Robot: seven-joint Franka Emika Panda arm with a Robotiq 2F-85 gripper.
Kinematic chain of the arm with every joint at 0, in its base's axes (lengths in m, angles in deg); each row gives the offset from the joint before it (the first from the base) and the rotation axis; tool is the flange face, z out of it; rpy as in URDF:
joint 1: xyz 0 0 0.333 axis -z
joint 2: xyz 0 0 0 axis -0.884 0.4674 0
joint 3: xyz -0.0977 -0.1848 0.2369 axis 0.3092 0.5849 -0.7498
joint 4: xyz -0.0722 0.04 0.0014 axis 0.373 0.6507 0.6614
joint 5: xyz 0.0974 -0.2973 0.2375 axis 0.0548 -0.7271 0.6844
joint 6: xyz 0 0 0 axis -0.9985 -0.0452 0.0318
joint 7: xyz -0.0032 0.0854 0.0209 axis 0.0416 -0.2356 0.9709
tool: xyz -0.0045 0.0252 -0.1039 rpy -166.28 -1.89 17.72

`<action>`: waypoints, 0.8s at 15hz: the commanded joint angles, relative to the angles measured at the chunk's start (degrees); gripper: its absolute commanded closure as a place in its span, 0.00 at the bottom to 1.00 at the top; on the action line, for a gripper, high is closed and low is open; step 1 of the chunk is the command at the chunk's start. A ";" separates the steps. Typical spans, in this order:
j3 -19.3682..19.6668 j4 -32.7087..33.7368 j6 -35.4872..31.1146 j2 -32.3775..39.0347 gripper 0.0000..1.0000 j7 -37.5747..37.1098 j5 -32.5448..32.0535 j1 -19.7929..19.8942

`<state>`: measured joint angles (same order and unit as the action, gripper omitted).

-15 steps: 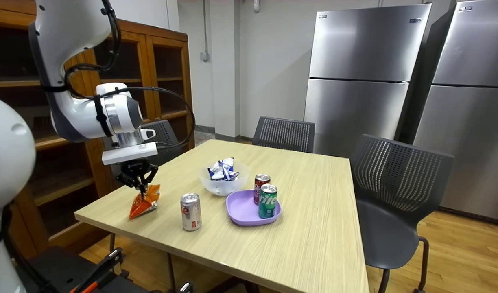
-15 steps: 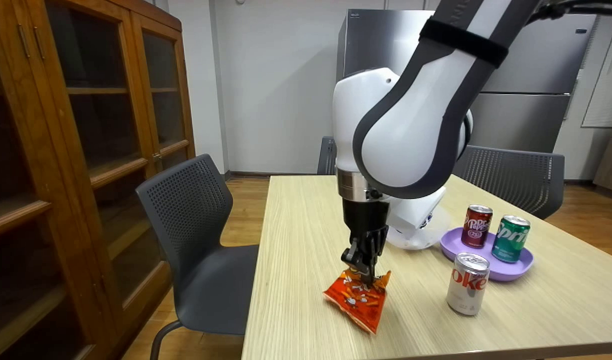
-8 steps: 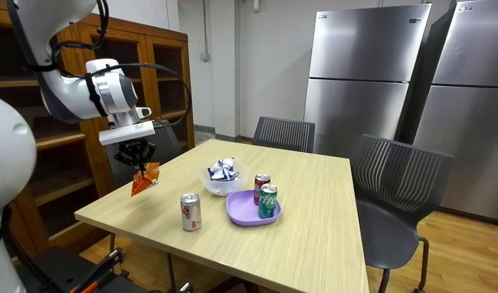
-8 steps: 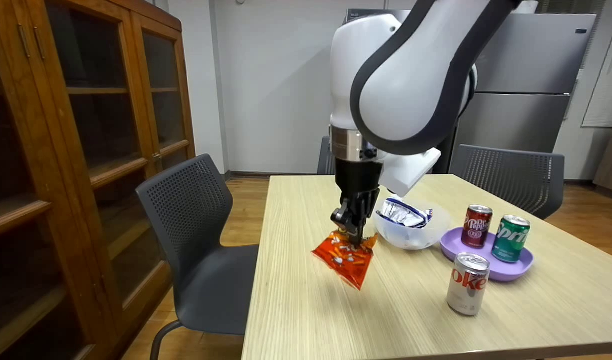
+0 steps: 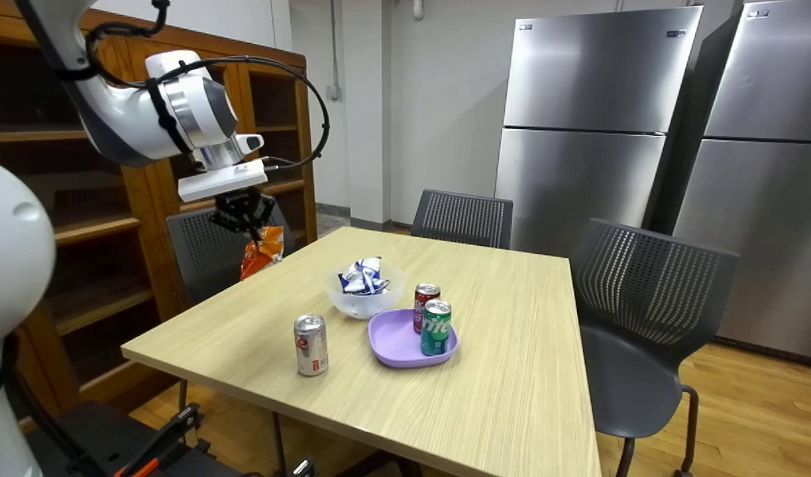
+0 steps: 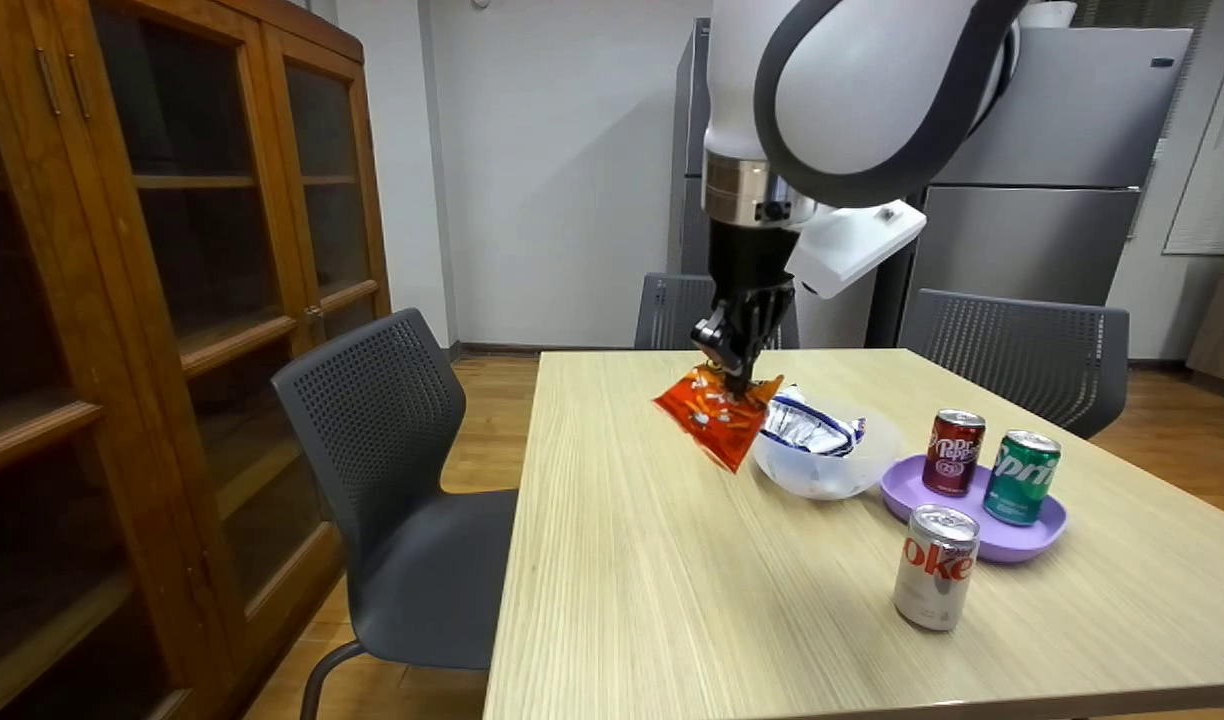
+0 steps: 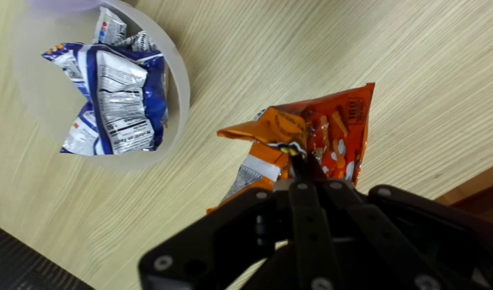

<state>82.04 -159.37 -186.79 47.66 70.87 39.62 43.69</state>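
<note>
Raised and shifted since the earlier frames: one snack bag [image 6: 712,416], gone from being held low over the table [image 6: 612,600] to hanging higher above it, nearer the bowl [image 7: 184,94].

Gripper [image 7: 306,161]: jaws drawn narrow, pinching the bag in its orange part.

Snack bag: orange at the pinched end, red below. Glossy foil, creased and folded where gripped, one orange flap jutting sideways. Pale and orange printed shapes; small printed box near a red corner; white strip and silvery patch beside the fold. Hangs tilted, one corner lowest.

Bowl: translucent white, near the bag. A strip of wood grain parts the two in the wrist view; in an exterior view the bag's edge overlaps it. Contents: one blue-and-white packet [image 7: 125,96], crumpled, nutrition panel upward; smaller white packets [image 7: 110,27] next to it.

Plate [image 5: 395,338]: purple, shallow, just beside the bowl. Bears one maroon Dr Pepper can [image 6: 952,455] and one green Sprite can [image 6: 1022,480], both upright, close together.

Silver can [image 6: 937,570]: red lettering, "oke" legible; upright on the table, outside the plate. Hides part of the plate's rim in an exterior view.

Grey chairs [image 6: 427,575]: perforated backs, set about the table.

Wooden cabinet [image 6: 117,340]: glazed doors.

Refrigerators [image 5: 591,86]: two, steel-fronted, behind the table.
</note>
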 commanded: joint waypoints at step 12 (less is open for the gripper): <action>8.41 -0.54 1.13 -2.05 1.00 -21.99 -11.82 5.62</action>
<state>89.25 -160.63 -186.27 45.08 54.41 31.19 48.87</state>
